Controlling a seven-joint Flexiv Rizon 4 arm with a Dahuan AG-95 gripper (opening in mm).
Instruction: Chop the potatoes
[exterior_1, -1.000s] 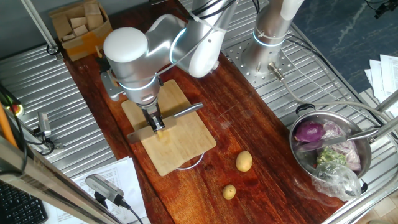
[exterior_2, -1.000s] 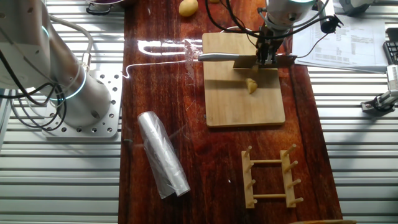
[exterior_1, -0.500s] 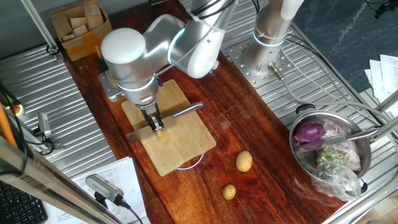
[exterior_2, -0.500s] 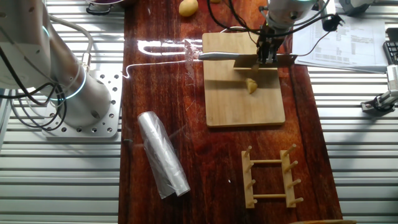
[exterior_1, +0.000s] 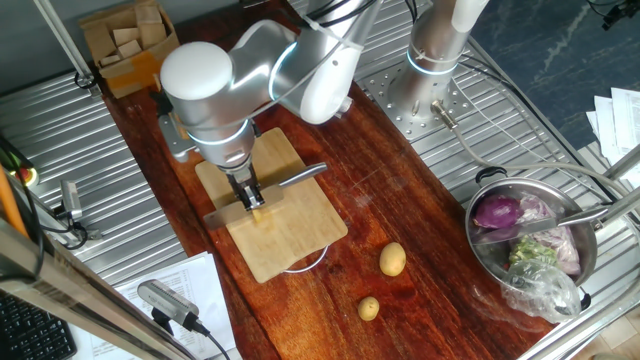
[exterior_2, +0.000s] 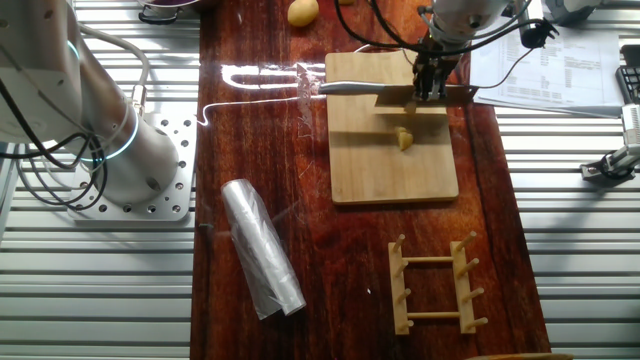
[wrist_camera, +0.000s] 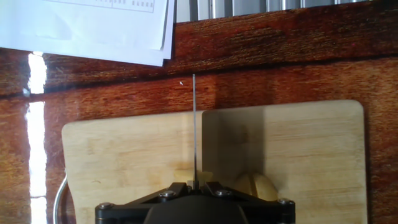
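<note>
My gripper (exterior_1: 248, 195) (exterior_2: 428, 88) is shut on a cleaver, holding its blade (exterior_2: 400, 97) on edge over the wooden cutting board (exterior_1: 300, 235) (exterior_2: 370, 170). The steel handle (exterior_1: 300, 178) (exterior_2: 345, 90) sticks out sideways. A small pale-yellow potato chunk (exterior_1: 258, 213) (exterior_2: 403, 138) lies on the board just beside the blade. In the hand view the blade (wrist_camera: 194, 124) shows as a thin vertical line between my gripper (wrist_camera: 194, 185) fingers, with the potato chunk (wrist_camera: 258, 185) to its right. Two whole potatoes (exterior_1: 392, 259) (exterior_1: 369, 308) lie on the table off the board.
A steel pot (exterior_1: 590, 262) holding a purple onion and greens stands at the right. A plastic roll (exterior_2: 262, 250) and a wooden rack (exterior_2: 435, 285) lie beyond the board. Papers (exterior_2: 560, 60) (wrist_camera: 87, 25) lie beside the table. A cardboard box (exterior_1: 130, 45) sits at the far end.
The arm has lifted slightly, raising the cleaver a little above the board. The potato chunk has stayed where it was.
</note>
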